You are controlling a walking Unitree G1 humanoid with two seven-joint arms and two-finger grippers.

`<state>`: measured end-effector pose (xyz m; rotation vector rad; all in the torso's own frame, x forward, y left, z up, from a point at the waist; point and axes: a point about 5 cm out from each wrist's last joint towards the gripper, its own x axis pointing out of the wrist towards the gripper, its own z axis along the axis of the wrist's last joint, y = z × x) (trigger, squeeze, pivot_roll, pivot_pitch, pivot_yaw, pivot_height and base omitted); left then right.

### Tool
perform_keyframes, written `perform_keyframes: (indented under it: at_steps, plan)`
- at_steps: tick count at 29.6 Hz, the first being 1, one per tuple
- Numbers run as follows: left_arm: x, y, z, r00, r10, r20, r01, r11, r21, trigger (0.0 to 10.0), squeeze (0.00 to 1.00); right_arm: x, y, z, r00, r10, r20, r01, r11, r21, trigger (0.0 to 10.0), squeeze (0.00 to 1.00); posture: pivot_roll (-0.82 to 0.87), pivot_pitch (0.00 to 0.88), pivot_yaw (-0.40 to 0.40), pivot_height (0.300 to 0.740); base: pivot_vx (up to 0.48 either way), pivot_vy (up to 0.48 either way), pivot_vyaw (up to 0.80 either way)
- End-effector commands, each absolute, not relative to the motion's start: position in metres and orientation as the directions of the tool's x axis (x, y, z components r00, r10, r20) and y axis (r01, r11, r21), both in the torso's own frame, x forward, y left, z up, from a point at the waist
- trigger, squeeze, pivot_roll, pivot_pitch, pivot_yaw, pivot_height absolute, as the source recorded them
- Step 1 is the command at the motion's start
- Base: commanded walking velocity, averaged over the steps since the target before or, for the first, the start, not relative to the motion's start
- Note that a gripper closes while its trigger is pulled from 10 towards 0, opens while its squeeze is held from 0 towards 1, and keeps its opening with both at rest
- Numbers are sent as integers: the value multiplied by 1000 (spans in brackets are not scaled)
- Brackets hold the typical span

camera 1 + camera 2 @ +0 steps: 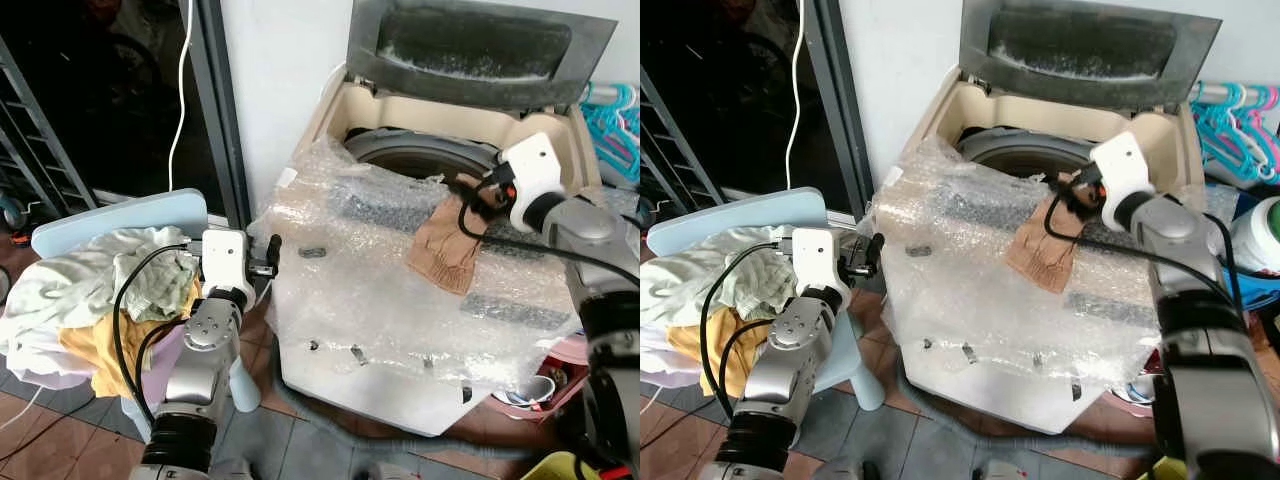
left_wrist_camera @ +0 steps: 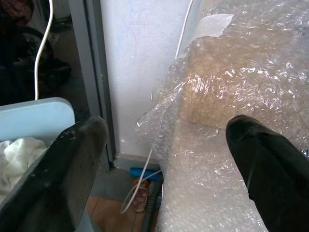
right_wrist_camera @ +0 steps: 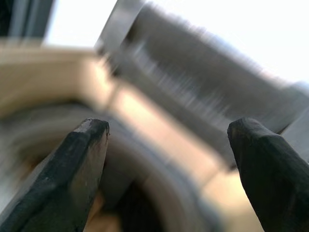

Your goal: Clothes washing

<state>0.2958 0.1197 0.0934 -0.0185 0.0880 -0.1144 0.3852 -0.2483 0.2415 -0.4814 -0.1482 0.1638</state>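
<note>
Teal hangers (image 1: 612,120), white cable (image 1: 181,80)

The right wrist view is smeared by motion blur, so the washing machine's drum (image 3: 145,203) is barely resolved. Much of the machine's front is masked by bubble wrap (image 1: 400,300). The clothes pile (image 1: 70,300) is cut off by the frame edge, possibly hiding more garments.

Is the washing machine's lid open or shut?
Open. The lid stands raised at the back, and the drum shows below it.
</note>
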Motion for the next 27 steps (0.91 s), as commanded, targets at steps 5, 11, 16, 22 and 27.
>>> perform_keyframes:
  at_steps: [5, 11, 16, 22, 27]
  plan:
    - [298, 122, 96, 992, -100, -78, 100, 995, -9, 10000, 0, 384, -241, 315, 885, 160, 438, 65, 888, -455, 10000, 0, -81, 0, -24, 740, 0, 0, 0]
    - [297, 119, 96, 992, -105, -76, 104, 994, -16, 10000, 0, 365, -226, 281, 833, 504, 227, -324, 778, -538, 10000, 0, -92, 0, -14, 740, 0, 0, 0]
    - [297, 116, 94, 987, -134, -84, 133, 991, -17, 10000, 0, 329, -251, 239, 768, 640, 1, -583, 700, -413, 10000, 0, -112, 0, 6, 740, 0, 0, 0]
    - [301, 116, 96, 986, -145, -79, 144, 989, -19, 10000, 0, 297, -273, 226, 694, 714, -91, -709, 656, -258, 10000, 0, -129, 0, 17, 740, 0, 0, 0]
    - [300, 114, 96, 984, -157, -78, 156, 988, -22, 10000, 0, 273, -283, 204, 603, 758, -250, -797, 582, -158, 10000, 0, -131, 0, 21, 740, 0, 0, 0]
